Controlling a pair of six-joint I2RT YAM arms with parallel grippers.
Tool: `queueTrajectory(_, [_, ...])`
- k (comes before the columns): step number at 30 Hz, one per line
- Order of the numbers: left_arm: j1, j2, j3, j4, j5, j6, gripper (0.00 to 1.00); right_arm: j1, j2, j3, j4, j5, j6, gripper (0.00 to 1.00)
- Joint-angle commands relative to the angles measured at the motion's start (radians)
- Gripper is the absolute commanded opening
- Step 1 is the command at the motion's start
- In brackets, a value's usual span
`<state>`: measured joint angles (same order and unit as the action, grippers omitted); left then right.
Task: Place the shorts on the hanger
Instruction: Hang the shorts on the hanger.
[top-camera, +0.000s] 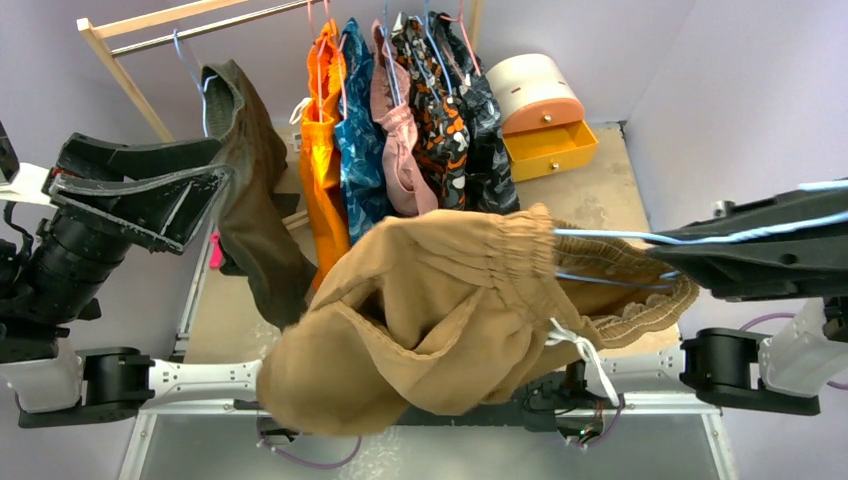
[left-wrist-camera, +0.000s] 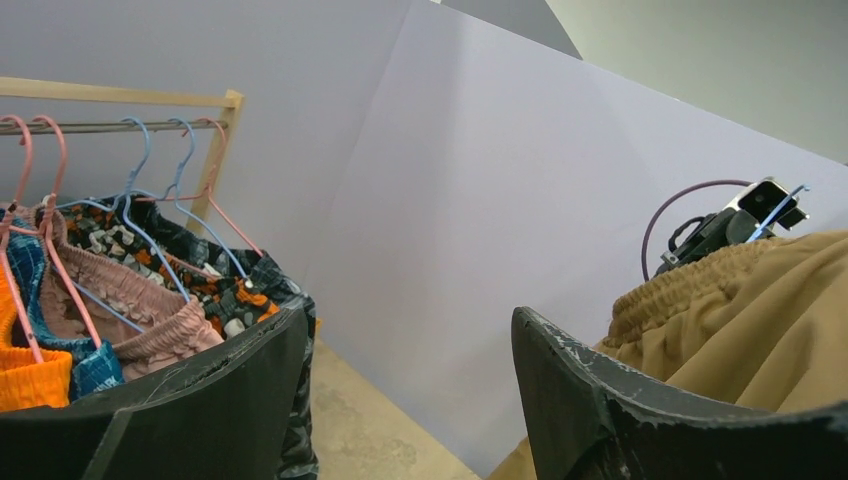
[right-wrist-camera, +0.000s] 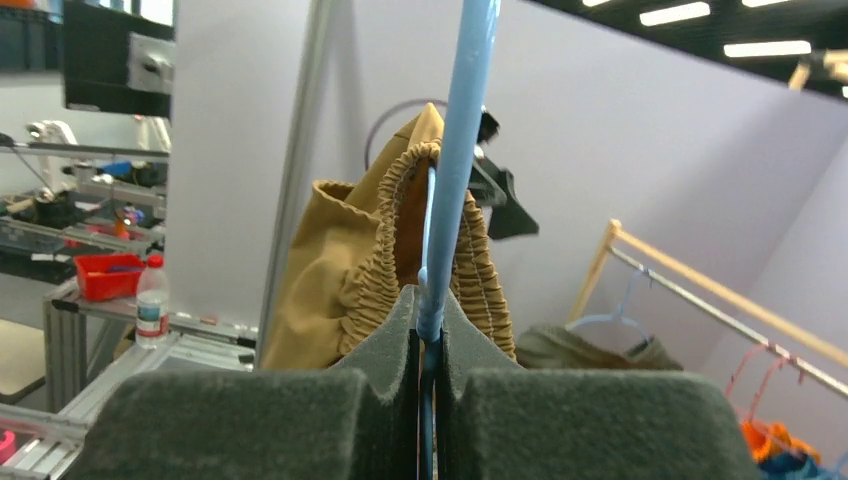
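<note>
Right wrist: right tool (right-wrist-camera: 430, 322) tight on thin blue hanger (right-wrist-camera: 462, 150) in gathered shorts (right-wrist-camera: 330, 270); left tool (left-wrist-camera: 410, 322) agape.

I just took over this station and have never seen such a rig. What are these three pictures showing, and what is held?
Two robot arms are bolted at the near edge of a table. One picture looks down from above and behind them; the other two come from a camera on each wrist. The right arm has its jaws shut on a light-blue hanger, whose frame runs into the waistband of the tan shorts, so they hang in the air. The left arm has open jaws and holds nothing. At the back, a rail carries other clothes, an olive garment hangs apart on its left, and an orange-and-white drawer box stands at the right.
</note>
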<state>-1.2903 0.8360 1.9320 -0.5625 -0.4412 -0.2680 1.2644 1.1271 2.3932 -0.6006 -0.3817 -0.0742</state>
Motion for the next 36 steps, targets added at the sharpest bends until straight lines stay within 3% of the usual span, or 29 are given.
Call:
queueTrajectory(1, [0.0,-0.008,-0.002,0.01,-0.036,0.016,0.74,0.004,0.08,-0.028,-0.106,0.18,-0.033,0.0])
queueTrajectory(6, [0.001,-0.009,-0.03,-0.001,-0.049,0.015,0.74,0.004,0.071,-0.149,-0.162,0.307,-0.043,0.0])
queueTrajectory(11, [0.001,-0.007,-0.049,0.001,-0.056,0.015,0.74,0.004,0.094,-0.152,-0.171,0.254,-0.03,0.0])
queueTrajectory(13, [0.001,-0.001,-0.05,-0.002,-0.055,0.018,0.74,0.004,0.108,-0.113,-0.16,0.152,-0.01,0.0])
queueTrajectory(17, [0.0,0.012,-0.037,-0.016,-0.055,0.032,0.74,0.004,0.154,0.026,-0.074,-0.221,0.059,0.0])
queueTrajectory(20, [0.001,0.011,-0.036,-0.018,-0.062,0.038,0.74,0.004,0.146,0.028,-0.03,-0.3,0.065,0.0])
queueTrajectory(25, [0.0,0.005,-0.033,-0.02,-0.068,0.037,0.74,0.004,0.112,-0.036,-0.102,-0.134,0.009,0.0])
queueTrajectory(33, [0.001,0.004,-0.036,-0.026,-0.088,0.044,0.74,0.004,0.088,-0.142,-0.147,0.346,-0.025,0.0])
queueTrajectory(36, [0.0,0.001,-0.05,-0.027,-0.099,0.046,0.74,0.004,0.104,-0.141,-0.157,0.442,-0.031,0.0])
